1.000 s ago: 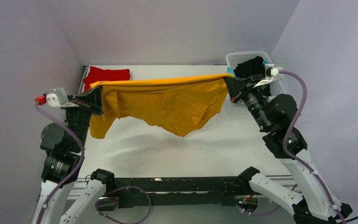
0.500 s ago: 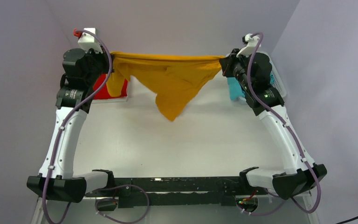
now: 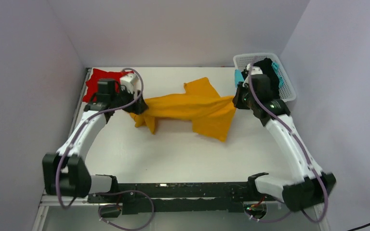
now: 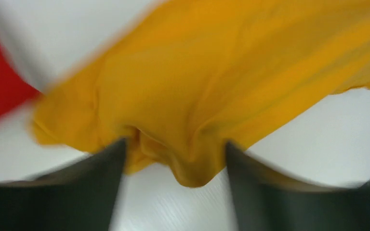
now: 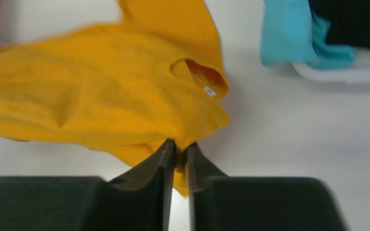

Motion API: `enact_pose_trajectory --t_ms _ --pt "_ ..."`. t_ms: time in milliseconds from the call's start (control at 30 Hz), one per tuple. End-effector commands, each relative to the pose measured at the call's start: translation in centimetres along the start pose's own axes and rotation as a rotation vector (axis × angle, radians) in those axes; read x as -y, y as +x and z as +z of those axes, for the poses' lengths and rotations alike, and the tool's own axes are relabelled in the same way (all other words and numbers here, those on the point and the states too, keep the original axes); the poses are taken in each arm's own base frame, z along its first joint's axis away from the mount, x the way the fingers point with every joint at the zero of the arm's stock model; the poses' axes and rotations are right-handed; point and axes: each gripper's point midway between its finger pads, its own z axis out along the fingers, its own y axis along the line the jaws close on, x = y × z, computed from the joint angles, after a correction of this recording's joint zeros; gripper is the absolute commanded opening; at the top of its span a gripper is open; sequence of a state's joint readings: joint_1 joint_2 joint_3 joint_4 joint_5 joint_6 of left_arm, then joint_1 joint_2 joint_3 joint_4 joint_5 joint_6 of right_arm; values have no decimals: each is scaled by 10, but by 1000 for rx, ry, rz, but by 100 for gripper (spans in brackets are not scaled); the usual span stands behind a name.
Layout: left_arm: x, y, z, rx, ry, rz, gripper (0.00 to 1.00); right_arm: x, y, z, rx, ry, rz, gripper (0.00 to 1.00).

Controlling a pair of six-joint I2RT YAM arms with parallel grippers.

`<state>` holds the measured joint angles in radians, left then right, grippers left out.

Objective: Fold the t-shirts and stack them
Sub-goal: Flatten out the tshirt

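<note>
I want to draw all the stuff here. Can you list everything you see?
mustard-orange t-shirt: 1, orange-yellow, crumpled mid-table
red t-shirt: 1, red, far left corner
teal t-shirt: 1, teal, draped over the basket's edge
black t-shirt: 1, black, in the basket
basket: 1, white, far right corner
table: 1, white, under everything
left gripper: 1, black, open around the orange shirt's left end
right gripper: 1, black, pinching its right end

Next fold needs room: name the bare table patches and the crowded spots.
Bare: the wide strip of table between the mustard shirt and the arm bases; a narrow far strip between red shirt and basket. Crowded: the middle, and both far corners.
</note>
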<state>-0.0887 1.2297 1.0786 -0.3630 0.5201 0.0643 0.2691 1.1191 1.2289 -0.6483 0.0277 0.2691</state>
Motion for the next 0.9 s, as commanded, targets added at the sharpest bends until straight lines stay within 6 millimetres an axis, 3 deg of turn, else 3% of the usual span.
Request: enact_pose_trajectory --t_ms 0,33,167,200,367,600,733,867 --pt "11 73 45 -191 84 -193 99 57 58 45 -259 277 34 30" --pt "13 82 49 -236 85 -233 99 67 63 53 -297 333 31 47" --pt "18 88 55 -274 18 -380 99 94 60 75 -344 525 24 95" --pt "21 90 53 -276 -8 -398 99 99 63 77 -354 560 26 99" --pt "6 117 14 -273 -378 -448 99 111 64 70 -284 641 75 100" --pt "16 186 -34 -242 -500 -609 99 102 68 44 -54 538 250 100" --pt "16 204 -30 -180 -492 -657 100 85 71 29 54 391 324 100" --pt "26 195 -7 -139 -382 -675 89 69 91 21 57 259 337 100"
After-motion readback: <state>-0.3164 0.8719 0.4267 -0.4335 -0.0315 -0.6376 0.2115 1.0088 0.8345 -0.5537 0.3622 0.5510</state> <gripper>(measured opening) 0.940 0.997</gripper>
